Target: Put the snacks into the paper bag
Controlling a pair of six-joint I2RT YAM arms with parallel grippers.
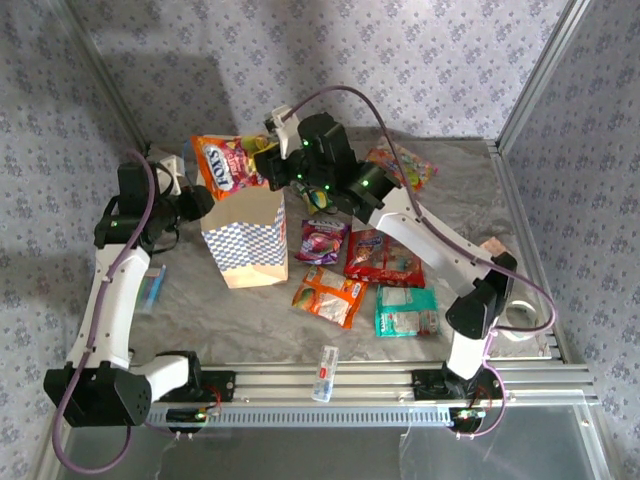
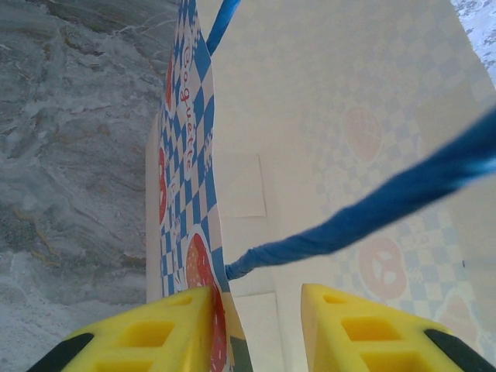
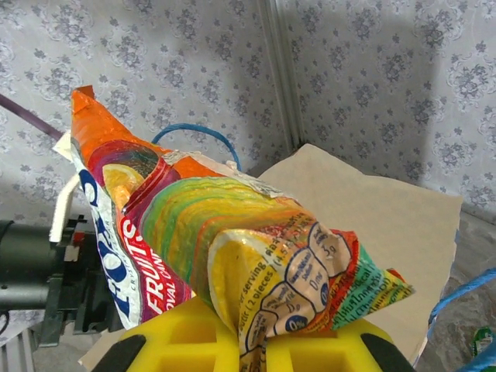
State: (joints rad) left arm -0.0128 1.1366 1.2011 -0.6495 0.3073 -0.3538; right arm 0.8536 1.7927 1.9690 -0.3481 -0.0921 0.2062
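The grey marbled surface (image 1: 250, 325) carries the tan kraft paper bag (image 1: 245, 240) with a blue-and-white checkered band. The bag stands upright left of centre, mouth up. The large orange glossy snack packet (image 1: 228, 163) is held off the surface over the bag's open mouth. Its long axis runs toward the left edge from the right gripper (image 1: 270, 160), which is clamped on one end. Judgement: the mouth lies below the packet. The left gripper (image 1: 196, 203) straddles the bag's left wall, jaws apart, wall unpinched. Other flat packets (image 1: 322, 240) lie right of the bag.
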